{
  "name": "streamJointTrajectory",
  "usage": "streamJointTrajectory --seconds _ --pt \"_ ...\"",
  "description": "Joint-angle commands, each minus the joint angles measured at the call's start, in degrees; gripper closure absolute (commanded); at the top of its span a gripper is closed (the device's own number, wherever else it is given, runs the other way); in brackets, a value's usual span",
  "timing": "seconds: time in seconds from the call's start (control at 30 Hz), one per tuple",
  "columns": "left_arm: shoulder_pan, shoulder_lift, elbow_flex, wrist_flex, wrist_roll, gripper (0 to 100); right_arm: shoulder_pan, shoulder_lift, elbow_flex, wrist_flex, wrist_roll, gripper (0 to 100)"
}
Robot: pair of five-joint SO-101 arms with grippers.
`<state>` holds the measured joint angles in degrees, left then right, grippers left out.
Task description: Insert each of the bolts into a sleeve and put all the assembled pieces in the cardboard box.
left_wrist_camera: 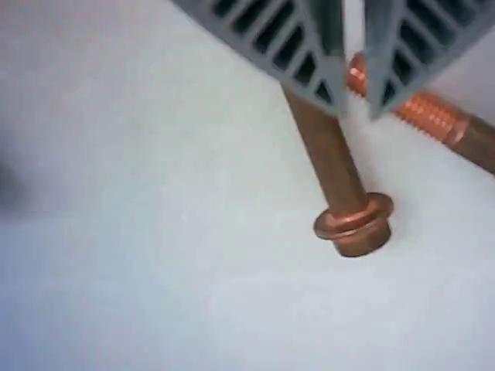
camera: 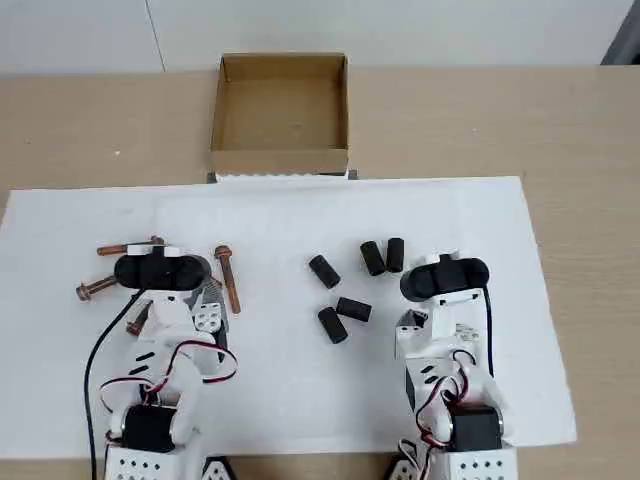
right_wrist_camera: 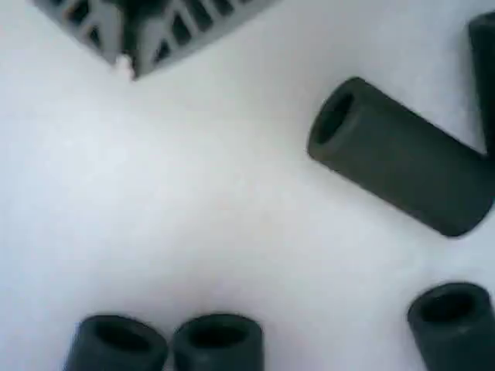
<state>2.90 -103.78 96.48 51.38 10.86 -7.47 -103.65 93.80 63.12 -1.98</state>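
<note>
Bolts (camera: 228, 278), copper, lie loose on the left part of the white sheet (camera: 270, 390). Five black sleeves (camera: 353, 309) are scattered mid-sheet, well apart from them. Cardboard box (camera: 280, 160) sits just past the sheet's far edge, top open. Left gripper (left_wrist_camera: 353, 73) hangs over one bolt (left_wrist_camera: 340, 178), fingers nearly together with a thin slit between, clamping nothing. Threaded end of a second bolt (left_wrist_camera: 437, 120) lies just beside it. Right gripper (right_wrist_camera: 126, 68) is closed on nothing, near a lying sleeve (right_wrist_camera: 398, 158) whose bore shows.
</note>
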Motion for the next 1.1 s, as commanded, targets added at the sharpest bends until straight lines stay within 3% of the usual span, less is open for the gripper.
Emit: streamJointTrajectory --seconds 0.0,0.47,0.63,1.07 --pt "0.35 -0.44 -0.22 -0.09 0.00 99 0.13 -0.31 -0.35 -0.92 -0.18 98.7" --pt "-0.18 -0.26 -0.84 0.18 -0.18 99 0.13 -0.31 -0.35 -0.92 -0.18 98.7" --pt "-1.85 -0.18 -7.25 5.19 -6.24 99 0.13 -0.31 -0.35 -0.92 -0.18 98.7" --pt "-3.78 0.09 -24.84 17.05 -6.51 99 0.13 -0.31 -0.35 -0.92 -0.18 98.7"
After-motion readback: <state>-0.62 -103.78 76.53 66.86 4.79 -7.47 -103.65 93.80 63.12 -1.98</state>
